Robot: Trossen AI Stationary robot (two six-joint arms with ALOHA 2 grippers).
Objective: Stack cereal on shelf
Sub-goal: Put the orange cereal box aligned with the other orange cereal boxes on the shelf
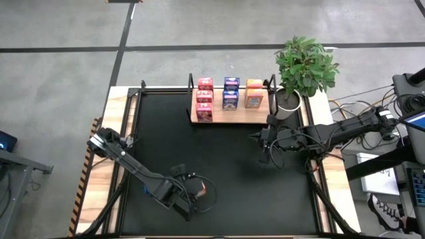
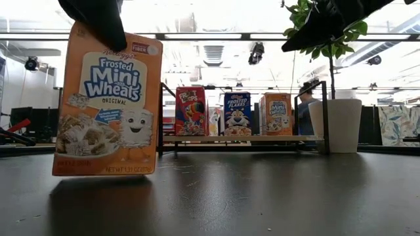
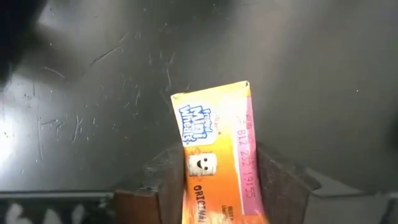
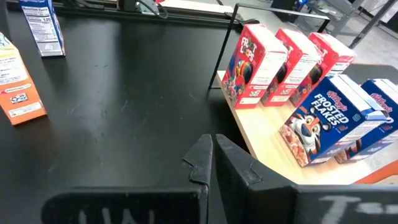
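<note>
An orange cereal box (image 2: 108, 105) stands upright at the near left of the black table, with my left gripper (image 3: 221, 186) shut on its top. The shelf (image 1: 229, 119), a light-wood board with a black frame, lies at the table's far middle. Standing on it are three red boxes (image 4: 280, 59), two blue (image 1: 230, 93) and two orange (image 1: 254, 93). My right gripper (image 4: 211, 158) is shut with nothing in it, hovering just in front of the shelf's right end. My left gripper pinches the orange box's top end (image 3: 217, 155) between its two fingers, one on the front face (image 2: 98, 29) and one on the back. The fingers slant down from above and lie across the narrow top. The box is upright, its bottom edge (image 2: 105, 174) at the tabletop; whether it rests there I cannot tell.
A potted plant (image 1: 302, 66) stands at the shelf's right end, beside my right arm. A blue box (image 4: 42, 28) stands on the table's left part, on the near side of the left arm. The black tabletop (image 1: 226, 166) lies bare between the held box and the shelf.
</note>
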